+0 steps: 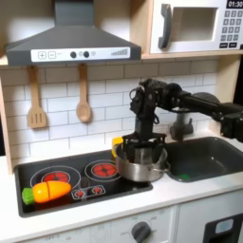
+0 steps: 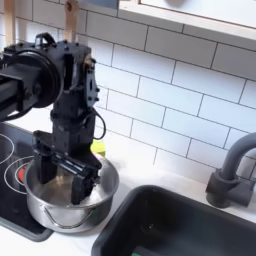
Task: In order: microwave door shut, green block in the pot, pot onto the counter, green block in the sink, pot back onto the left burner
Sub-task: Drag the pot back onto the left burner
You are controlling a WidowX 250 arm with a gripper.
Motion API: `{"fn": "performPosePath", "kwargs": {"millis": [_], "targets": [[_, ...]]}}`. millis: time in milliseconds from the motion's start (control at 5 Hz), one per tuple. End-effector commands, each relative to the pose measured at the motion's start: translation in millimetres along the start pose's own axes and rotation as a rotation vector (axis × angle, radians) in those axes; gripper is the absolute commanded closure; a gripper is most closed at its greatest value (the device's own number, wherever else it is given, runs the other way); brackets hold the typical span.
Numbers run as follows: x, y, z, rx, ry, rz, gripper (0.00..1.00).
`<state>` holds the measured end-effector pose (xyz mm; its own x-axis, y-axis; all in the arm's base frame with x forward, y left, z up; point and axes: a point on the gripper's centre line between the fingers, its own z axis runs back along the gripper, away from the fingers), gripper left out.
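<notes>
Your black gripper (image 2: 62,172) hangs inside the shiny round steel pot (image 2: 45,212), its fingers (image 2: 84,180) spread wide and gripping nothing visible.

One pot (image 1: 142,168), two burners, perhaps two utensils (hanging), one carrot (image 1: 49,192)

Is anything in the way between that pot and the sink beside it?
Nothing visible. In both exterior views the pot sits half off the cooktop on white counter, gripper reaching into it, and the sink lies right beside, with no objects between.
</notes>
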<state>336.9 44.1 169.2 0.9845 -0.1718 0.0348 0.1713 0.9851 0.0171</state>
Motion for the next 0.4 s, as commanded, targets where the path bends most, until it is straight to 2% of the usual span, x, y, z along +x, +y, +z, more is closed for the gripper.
{"fn": "performPosePath", "kwargs": {"millis": [0,200], "targets": [[4.9,14.8,-0.5,0.012,-0.01,0.02,0.0],[6.0,31.3,5.7,0.026,-0.028,0.047,0.0]]}}
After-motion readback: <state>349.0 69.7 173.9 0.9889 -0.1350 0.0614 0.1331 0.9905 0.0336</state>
